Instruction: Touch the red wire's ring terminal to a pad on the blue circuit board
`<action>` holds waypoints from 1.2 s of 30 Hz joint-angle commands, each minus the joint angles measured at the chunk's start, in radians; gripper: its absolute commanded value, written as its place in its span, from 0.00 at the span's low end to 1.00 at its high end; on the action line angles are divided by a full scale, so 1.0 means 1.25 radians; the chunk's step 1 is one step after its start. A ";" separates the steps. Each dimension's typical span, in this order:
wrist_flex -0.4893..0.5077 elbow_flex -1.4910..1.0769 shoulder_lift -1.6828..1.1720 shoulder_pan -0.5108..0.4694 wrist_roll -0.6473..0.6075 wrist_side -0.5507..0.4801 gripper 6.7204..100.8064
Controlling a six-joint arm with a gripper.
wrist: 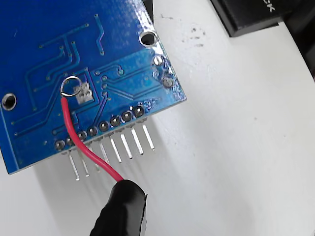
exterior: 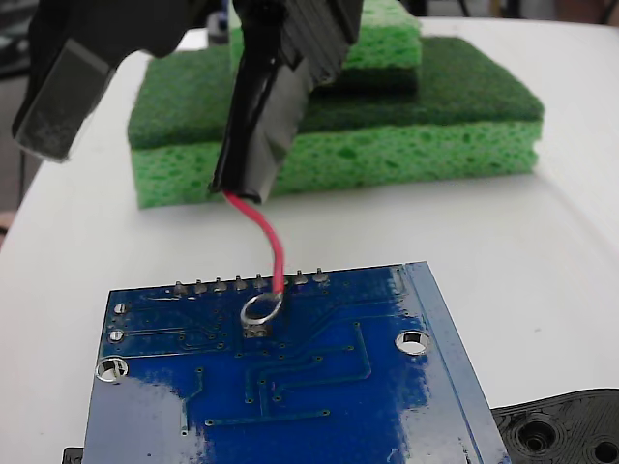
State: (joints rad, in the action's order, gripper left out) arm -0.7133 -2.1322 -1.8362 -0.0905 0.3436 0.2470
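**Desk:** Which way does the red wire [exterior: 269, 242] run?

**Photographer:** In the fixed view its long axis runs near upright: it leaves a black taped sleeve [exterior: 253, 126] at the top and drops, bowing slightly to the right, to the far edge of the blue circuit board [exterior: 290, 387]. The ring terminal [exterior: 260, 309] is held a little above the board just inside the pin row [exterior: 250, 285], near a small pale pad [exterior: 254, 331] but not touching it. In the wrist view the wire climbs from the sleeve [wrist: 120, 209] at the bottom up and to the left, crossing the pins [wrist: 110, 147], and the ring [wrist: 69, 86] sits just beside a small silvery solder pad.

**Desk:** And the claw?

**Photographer:** The claw [exterior: 184, 58] hangs over the board's far edge. One grey finger [exterior: 63, 101] stands well off to the left, and the sleeve sits against the other dark finger [exterior: 309, 48], so the jaws look wide apart. How the sleeve is fixed there cannot be told.

**Desk:** Surroundings?

**Photographer:** The board rests on a white worktop [exterior: 542, 290], stacked green sponges [exterior: 387, 126] behind it, a black plate with holes [exterior: 566, 425] at lower right.
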 commanded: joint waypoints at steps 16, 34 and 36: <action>-0.004 0.010 -0.004 -0.002 -0.002 0.000 0.99; 0.189 -0.471 -0.578 -0.099 -0.194 -0.336 0.99; 0.158 -0.512 -0.637 -0.109 -0.211 -0.353 0.99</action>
State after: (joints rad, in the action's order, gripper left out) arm -0.5047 -2.7581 -2.5878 -0.2270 0.0813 -0.1703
